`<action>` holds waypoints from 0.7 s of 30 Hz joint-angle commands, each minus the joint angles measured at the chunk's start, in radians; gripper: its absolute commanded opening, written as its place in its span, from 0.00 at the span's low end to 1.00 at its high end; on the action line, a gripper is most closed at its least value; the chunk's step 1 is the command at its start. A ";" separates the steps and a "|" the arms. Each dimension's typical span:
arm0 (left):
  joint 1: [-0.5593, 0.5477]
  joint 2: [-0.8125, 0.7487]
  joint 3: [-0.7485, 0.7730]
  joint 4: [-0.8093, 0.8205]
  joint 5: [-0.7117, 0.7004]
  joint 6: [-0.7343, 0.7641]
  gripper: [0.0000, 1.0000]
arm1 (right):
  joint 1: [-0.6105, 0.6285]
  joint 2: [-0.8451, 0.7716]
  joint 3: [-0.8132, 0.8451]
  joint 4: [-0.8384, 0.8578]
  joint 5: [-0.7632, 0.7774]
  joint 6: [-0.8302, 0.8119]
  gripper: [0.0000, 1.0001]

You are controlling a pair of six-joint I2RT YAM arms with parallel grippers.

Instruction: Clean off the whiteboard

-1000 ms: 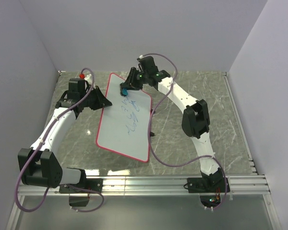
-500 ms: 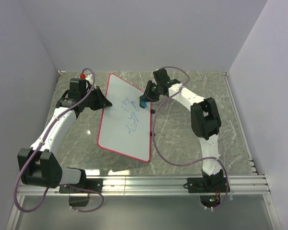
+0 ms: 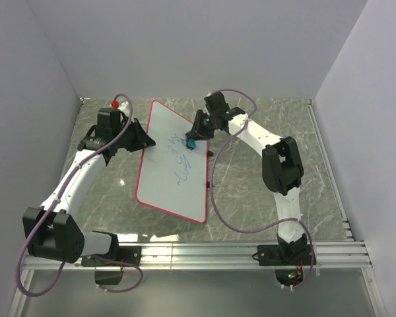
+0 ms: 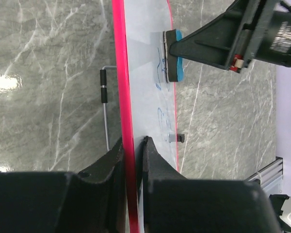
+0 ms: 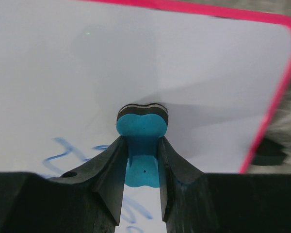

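Observation:
The whiteboard [image 3: 171, 178] is white with a red-pink rim and lies tilted on the table, with blue scribbles [image 3: 180, 158] in its middle. My left gripper [image 3: 140, 140] is shut on the board's left rim; the left wrist view shows the rim [image 4: 123, 97] clamped between both fingers. My right gripper [image 3: 193, 139] is shut on a small blue eraser [image 5: 141, 145], whose dark felt face presses on the board near the upper right edge. The eraser also shows in the left wrist view [image 4: 173, 56]. Blue marks [image 5: 68, 150] lie just left of the eraser.
A grey marble tabletop [image 3: 264, 198] lies under the board, enclosed by pale walls. The board's black clip [image 4: 176, 138] sticks out at its right edge, and a thin wire stand [image 4: 105, 107] shows beneath it. An aluminium rail [image 3: 204, 251] runs along the near edge.
My right gripper swept the eraser from the board's top down and right, then back a little left. The upper scribbles have thinned. The board shifted slightly; my left gripper kept its hold.

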 commanded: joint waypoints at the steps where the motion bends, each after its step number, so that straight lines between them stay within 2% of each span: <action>1: -0.074 0.025 -0.058 -0.094 0.003 0.125 0.00 | 0.097 -0.046 0.109 0.031 -0.112 0.027 0.00; 6: -0.083 0.005 -0.064 -0.091 -0.003 0.114 0.00 | 0.143 0.016 0.273 0.026 -0.160 0.057 0.00; 10: -0.089 0.005 -0.052 -0.094 -0.008 0.108 0.00 | 0.164 0.044 0.321 0.052 -0.188 0.076 0.00; 14: -0.098 -0.004 -0.048 -0.091 -0.008 0.100 0.00 | 0.157 0.046 0.287 0.043 -0.168 0.066 0.00; 21: -0.120 -0.004 -0.037 -0.102 -0.017 0.100 0.00 | 0.095 0.015 0.070 0.077 -0.125 0.063 0.00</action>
